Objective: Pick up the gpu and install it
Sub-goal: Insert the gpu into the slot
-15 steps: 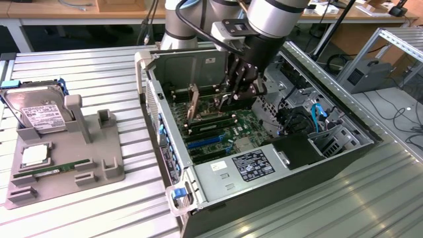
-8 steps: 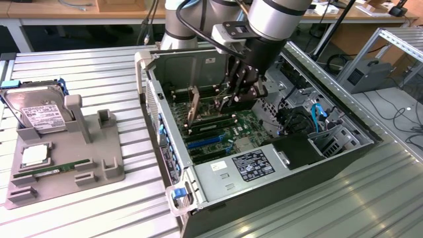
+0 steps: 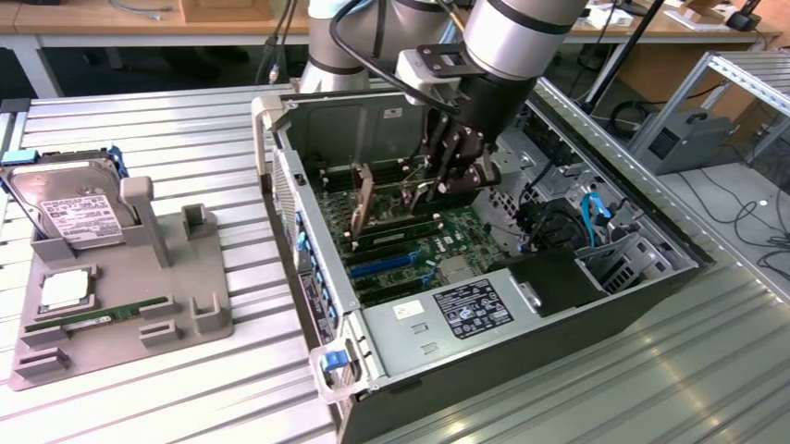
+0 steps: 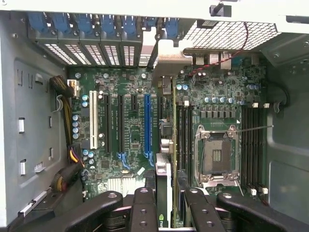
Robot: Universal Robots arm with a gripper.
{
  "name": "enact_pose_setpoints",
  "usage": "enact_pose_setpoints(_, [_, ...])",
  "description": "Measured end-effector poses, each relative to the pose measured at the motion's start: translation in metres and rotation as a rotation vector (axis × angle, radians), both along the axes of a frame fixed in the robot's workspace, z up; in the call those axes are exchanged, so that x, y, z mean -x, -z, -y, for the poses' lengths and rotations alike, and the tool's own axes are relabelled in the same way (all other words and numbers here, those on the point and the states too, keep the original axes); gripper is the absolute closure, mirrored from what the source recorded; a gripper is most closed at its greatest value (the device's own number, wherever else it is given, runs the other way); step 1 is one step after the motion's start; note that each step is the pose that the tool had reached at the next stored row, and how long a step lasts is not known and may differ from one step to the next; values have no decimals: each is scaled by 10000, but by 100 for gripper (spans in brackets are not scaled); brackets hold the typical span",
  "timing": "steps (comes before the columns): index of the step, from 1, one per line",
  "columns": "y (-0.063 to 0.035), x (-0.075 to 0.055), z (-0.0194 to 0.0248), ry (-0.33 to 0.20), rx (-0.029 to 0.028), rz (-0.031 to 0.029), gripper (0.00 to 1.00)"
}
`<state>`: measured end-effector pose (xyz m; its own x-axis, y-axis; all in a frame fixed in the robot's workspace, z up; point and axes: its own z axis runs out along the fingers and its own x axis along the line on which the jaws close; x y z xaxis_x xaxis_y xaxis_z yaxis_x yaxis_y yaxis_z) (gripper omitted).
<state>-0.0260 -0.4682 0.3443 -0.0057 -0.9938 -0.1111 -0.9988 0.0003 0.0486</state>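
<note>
The black-fingered gripper (image 3: 435,181) was clamped on the thin green-board gpu with black cooler (image 4: 164,193), held on edge over the green motherboard (image 4: 126,125) inside the open grey metal computer case (image 3: 408,356), where slight misalignment risked jamming its edge beside the slot.

Arm (image 3: 524,23): silver-grey cylindrical links, black wrist section, black cable along its side. Camera housing (image 3: 438,69): grey, boxy, beside the wrist. Gripper (image 3: 450,176): black linkage fingers (image 4: 143,212) with round screw heads.
</note>
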Motion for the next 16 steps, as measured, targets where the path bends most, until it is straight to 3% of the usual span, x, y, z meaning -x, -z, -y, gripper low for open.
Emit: enact_pose_setpoints(16, [44, 0, 71, 0, 0, 0, 73])
